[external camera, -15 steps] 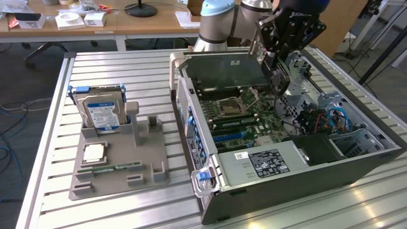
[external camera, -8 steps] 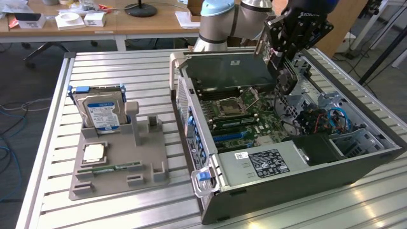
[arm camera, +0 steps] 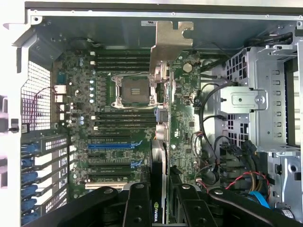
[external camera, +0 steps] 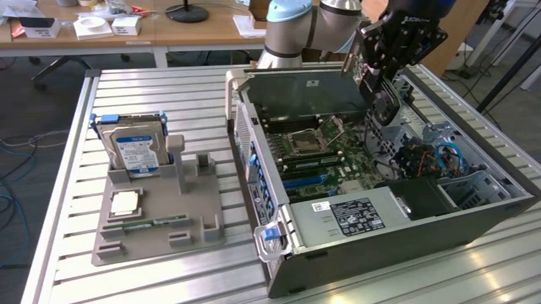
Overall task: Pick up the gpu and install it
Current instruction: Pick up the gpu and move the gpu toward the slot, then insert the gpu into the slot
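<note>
grip (external camera: 376,79) (arm camera: 158,191) clamped on gpu (external camera: 387,107) (arm camera: 160,142), card edge-on betw fingers (arm camera: 137,203), bracket (arm camera: 170,40) at far end | gpu up over open pc case (external camera: 406,244), above mobo (arm camera: 80,94) by far wall | room: slots (arm camera: 111,146) below, drive cage (arm camera: 255,99) + cables (arm camera: 208,142) close beside | case toward bench (external camera: 169,282) edge at ext view's right, fixture (external camera: 152,221) w/ hard drive (external camera: 135,149) toward left edge

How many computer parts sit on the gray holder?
3: a hard drive standing at the back, a square chip in the middle, a green memory stick in front.
</note>
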`<state>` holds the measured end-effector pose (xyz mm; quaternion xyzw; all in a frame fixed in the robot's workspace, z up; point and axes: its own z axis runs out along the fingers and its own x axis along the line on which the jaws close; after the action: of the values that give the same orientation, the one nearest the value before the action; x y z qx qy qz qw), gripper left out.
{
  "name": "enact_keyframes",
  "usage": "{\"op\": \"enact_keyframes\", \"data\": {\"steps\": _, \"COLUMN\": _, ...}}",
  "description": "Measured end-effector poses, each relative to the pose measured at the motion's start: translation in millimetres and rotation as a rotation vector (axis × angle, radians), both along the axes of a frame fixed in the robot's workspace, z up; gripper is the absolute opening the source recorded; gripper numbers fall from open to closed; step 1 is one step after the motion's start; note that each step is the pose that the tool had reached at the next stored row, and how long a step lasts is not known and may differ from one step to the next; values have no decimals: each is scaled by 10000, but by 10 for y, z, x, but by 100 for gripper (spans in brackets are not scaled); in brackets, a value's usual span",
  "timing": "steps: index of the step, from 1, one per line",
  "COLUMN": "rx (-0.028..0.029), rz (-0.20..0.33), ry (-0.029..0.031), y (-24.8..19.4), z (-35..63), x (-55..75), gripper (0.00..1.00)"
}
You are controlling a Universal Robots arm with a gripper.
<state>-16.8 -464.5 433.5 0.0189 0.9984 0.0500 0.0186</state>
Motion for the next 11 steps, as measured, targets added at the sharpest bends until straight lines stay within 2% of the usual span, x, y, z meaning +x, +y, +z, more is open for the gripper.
{"op": "enact_keyframes", "data": {"steps": 11, "rx": 0, "rz": -1, "ry": 0, "y": 0, "z": 0, "x": 2, "gripper": 26}}
